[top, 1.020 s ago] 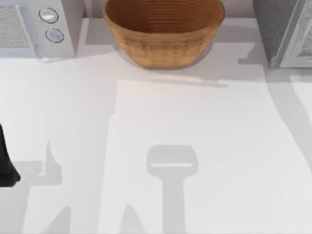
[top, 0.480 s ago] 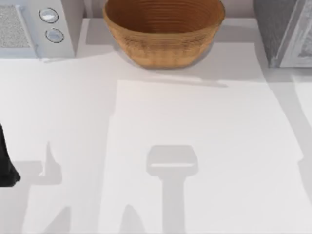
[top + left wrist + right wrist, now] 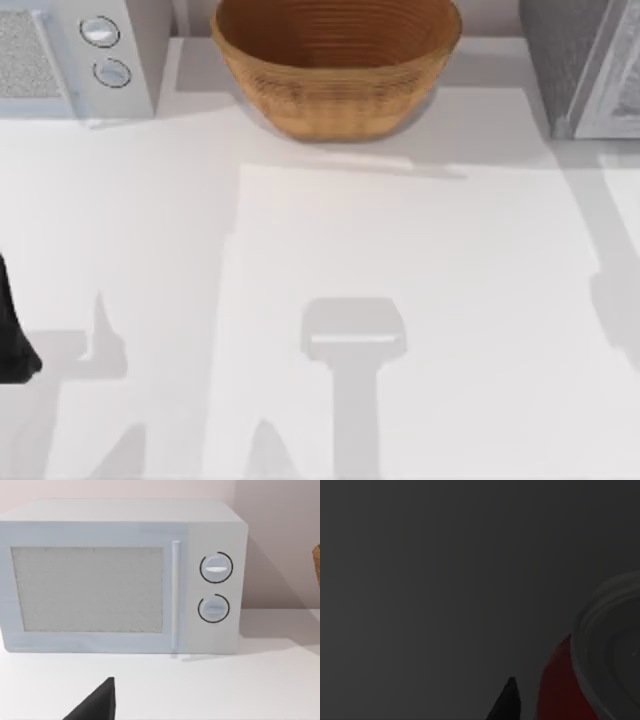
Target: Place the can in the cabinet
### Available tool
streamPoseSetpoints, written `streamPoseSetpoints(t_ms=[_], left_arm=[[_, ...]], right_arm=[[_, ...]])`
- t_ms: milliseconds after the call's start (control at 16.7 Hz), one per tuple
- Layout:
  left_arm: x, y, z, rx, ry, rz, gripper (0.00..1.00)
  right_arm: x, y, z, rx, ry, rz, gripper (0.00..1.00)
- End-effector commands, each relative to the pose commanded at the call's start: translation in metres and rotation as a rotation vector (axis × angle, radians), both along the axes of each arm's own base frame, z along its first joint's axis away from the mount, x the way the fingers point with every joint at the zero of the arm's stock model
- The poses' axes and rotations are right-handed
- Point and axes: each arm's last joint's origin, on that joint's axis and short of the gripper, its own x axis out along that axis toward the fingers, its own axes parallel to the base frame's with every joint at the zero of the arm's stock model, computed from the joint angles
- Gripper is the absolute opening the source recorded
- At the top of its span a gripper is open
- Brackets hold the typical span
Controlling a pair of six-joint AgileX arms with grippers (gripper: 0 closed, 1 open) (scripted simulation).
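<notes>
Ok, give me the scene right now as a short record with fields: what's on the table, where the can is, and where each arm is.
back left: white microwave, door closed, two dials
back middle: wicker basket
back right: grey cabinet
can: red can with silver top, close to the right wrist camera
right wrist view: dark
left arm: parked at the table's left edge, facing the microwave
table: white

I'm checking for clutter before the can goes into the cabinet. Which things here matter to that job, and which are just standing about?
Job:
- can, red, close by the right gripper's fingertip
- cabinet, table's far right corner

Standing about:
- microwave, far left
- basket, far middle
- left arm, parked at the left edge
</notes>
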Motion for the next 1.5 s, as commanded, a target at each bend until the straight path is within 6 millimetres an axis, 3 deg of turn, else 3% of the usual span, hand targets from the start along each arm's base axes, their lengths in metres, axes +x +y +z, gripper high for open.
streamPoseSetpoints(t_ms=[360,1140,1500], left_arm=[[0.0000,0.0000,0.0000,0.000,0.000,0.000,1.00],[0.0000,0.0000,0.0000,0.000,0.000,0.000,1.00],[0.0000,0.0000,0.0000,0.000,0.000,0.000,1.00]], right_arm=[[0.0077,-0.0010,-0.0045,0.000,0.006,0.001,0.00],[0.0077,-0.0010,-0.0045,0.000,0.006,0.001,0.98],[0.0077,-0.0010,-0.0045,0.000,0.006,0.001,1.00]])
